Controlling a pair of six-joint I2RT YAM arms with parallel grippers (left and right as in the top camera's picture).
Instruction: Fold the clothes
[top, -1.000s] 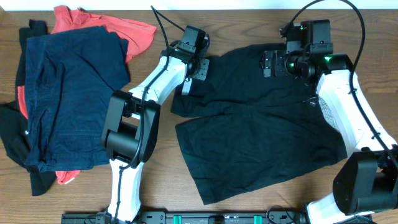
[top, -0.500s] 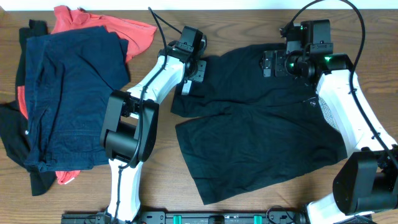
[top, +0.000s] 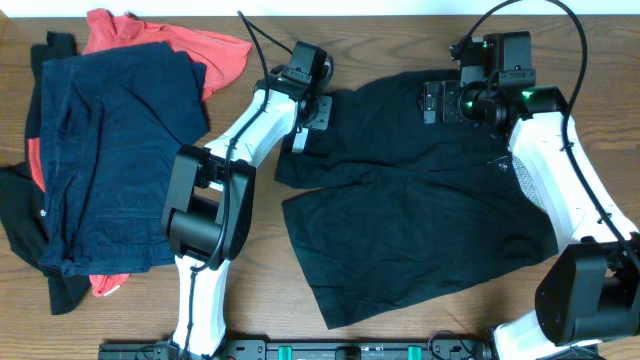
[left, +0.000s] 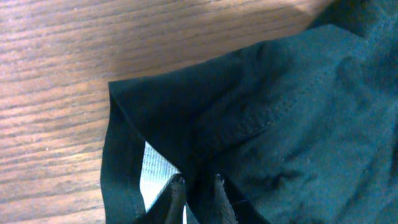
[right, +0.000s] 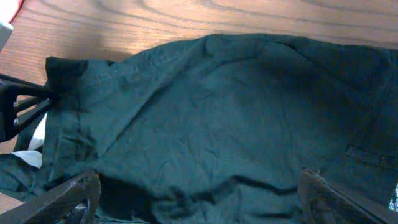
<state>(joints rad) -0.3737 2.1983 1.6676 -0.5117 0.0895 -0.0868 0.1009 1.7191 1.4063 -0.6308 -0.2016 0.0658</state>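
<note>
A black garment (top: 420, 220) lies spread flat on the right half of the wooden table, shaped like shorts. My left gripper (top: 303, 135) sits at its upper left corner. In the left wrist view the left gripper (left: 198, 182) is shut on a fold of the black garment (left: 280, 124), with pale mesh lining (left: 155, 171) showing beside the left fingertip. My right gripper (top: 440, 103) hovers over the garment's top edge. Seen from the right wrist, the right gripper (right: 199, 180) stands wide open above the black cloth (right: 217, 106), touching nothing.
A pile of other clothes lies at the left: a navy piece (top: 110, 150) on top, a coral-red one (top: 215, 55) behind it, a black one (top: 20, 215) at the left edge. Bare wood (top: 250, 290) separates the pile and the garment.
The left gripper's jaws have come together on the black cloth at the corner. The left wrist shifted slightly left. The right arm has not moved.
</note>
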